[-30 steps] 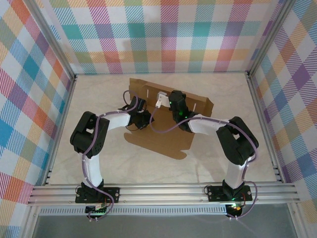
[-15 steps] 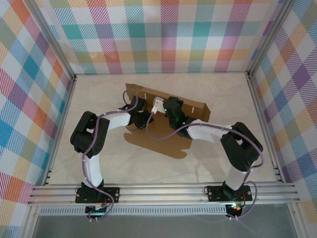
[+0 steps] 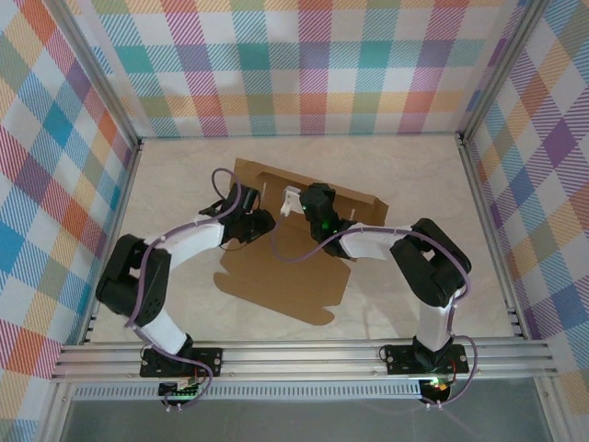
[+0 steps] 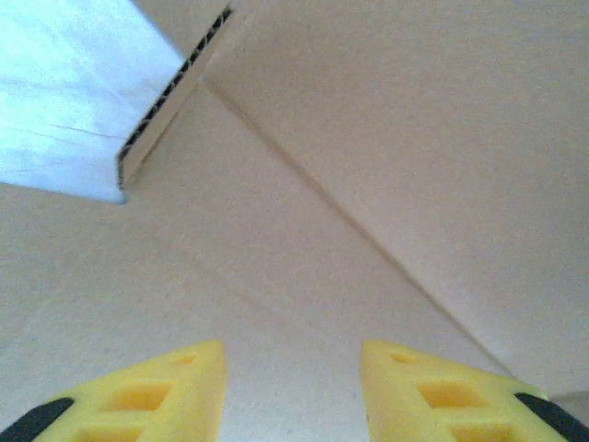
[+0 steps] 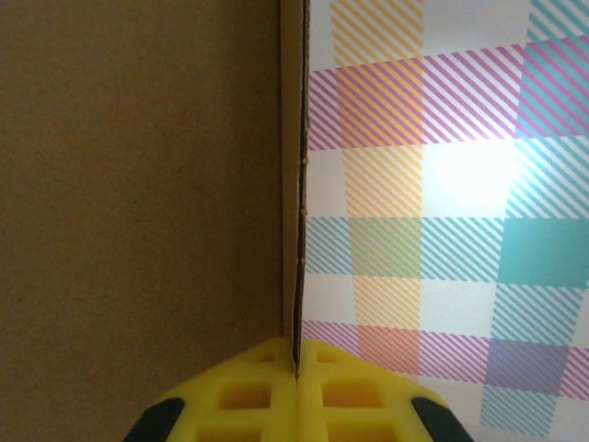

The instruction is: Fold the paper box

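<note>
Paper box (image 3: pixel 276 285) takes shape at the centre of the top view. The brown corrugated sheet lies on the pale table (image 3: pixel 175 193) with its near flap flat toward the bottom of the frame and its far panel (image 3: pixel 359 200) turned up toward the plaid back wall.

Over the past second that far panel has stayed turned up, shifting a little toward the bottom of the frame. The sheet's near edge now sits lower in the frame than it did. The left arm's elbow has swung out to the lower left.

The right gripper (image 5: pixel 296 354) stays pinched together on the panel's top edge. In its wrist view the fluted edge runs straight up from between the yellow fingers (image 5: pixel 239 391), cardboard to the left, plaid wall (image 5: pixel 442 184) to the right.

The left gripper (image 4: pixel 291 357) has just let go: its fingers stand apart at the bottom of its wrist view with nothing between them. They face bare cardboard, with a crease running diagonally toward the lower right and a cut edge at upper left.

With one wall raised and held, the paper box looks early in its fold. The freed left claw seems ready for a side flap or tab, and the raised wall may sag if the right grip slips.
</note>
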